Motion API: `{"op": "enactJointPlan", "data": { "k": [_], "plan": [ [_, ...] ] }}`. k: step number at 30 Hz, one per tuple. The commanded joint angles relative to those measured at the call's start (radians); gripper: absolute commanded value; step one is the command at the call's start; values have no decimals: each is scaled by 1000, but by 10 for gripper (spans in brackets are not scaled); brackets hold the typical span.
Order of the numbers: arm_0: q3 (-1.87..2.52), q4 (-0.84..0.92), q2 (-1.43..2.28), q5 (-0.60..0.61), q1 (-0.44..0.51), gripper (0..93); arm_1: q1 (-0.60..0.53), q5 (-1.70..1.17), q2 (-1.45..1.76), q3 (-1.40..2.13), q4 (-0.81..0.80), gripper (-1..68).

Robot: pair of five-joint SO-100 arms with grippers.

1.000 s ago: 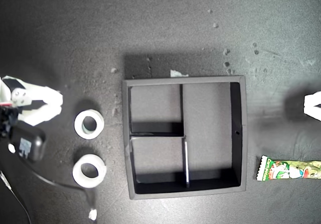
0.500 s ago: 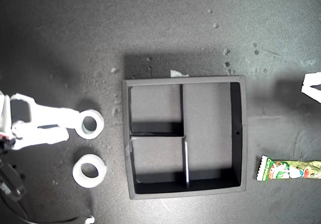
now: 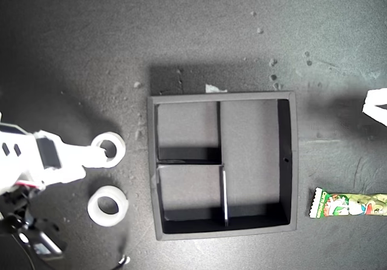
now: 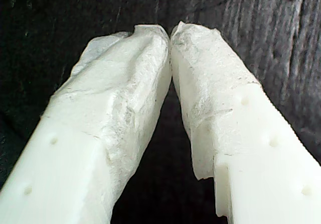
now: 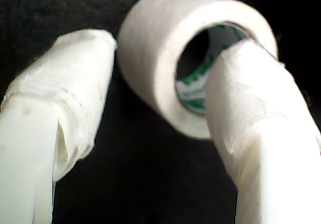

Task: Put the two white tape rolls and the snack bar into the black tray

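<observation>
Since the last frame my second gripper (image 3: 104, 151) has reached the nearer tape roll (image 3: 108, 149), lying on the desk (image 3: 199, 34) beside the black tray (image 3: 288, 161). Fingers (image 5: 251, 113) open, one through its hole, one outside; the wall sits between. My first gripper (image 4: 170, 35) is closed, empty.

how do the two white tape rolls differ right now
The upper tape roll has my second gripper at it, one finger reaching into its centre hole and the other outside its wall, not closed yet. The lower tape roll lies alone with nothing touching it. The two sit about equally near the black tray. Both are white rings lying flat on the dark table, outside the tray.
</observation>
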Motion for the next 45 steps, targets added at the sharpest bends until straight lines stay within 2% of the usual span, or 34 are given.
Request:
{"op": "enactJointPlan", "data": {
  "k": [1,11,12,15,16,20,23,25,28,31,34,40,43,45],
  "plan": [
    [-74,-48,-115,8,-3,145,-25,-135,6,11,-15,-4],
    [-230,-43,-437,2,-66,146,-106,-232,6,11,-77,-2],
    [-250,-31,-468,-3,-72,134,-107,-252,6,11,-92,10],
    [-322,37,-545,-29,-92,40,-78,-91,6,11,-37,175],
    [-342,64,-558,-44,-98,10,-75,5,6,11,-11,192],
    [-360,117,-540,-63,-100,2,-69,189,6,11,-20,182],
    [-360,158,-502,-64,-104,2,-37,204,6,11,-15,170],
    [-365,192,-460,-51,-110,1,3,38,6,11,-80,165],
    [-417,267,-370,-2,-124,1,46,-394,6,3,-216,152],
    [-537,357,-296,64,-140,1,5,-752,6,-57,-247,143],
    [-730,443,-304,126,-135,1,-61,-977,6,-166,-253,160],
    [-1203,545,-600,170,-61,1,-186,-1206,-66,-445,-261,184],
    [-1402,575,-805,170,-35,1,-235,-1212,-344,-623,-279,229],
    [-1566,629,-966,164,-18,1,-265,-1158,-597,-801,-229,237]
  ]
}}
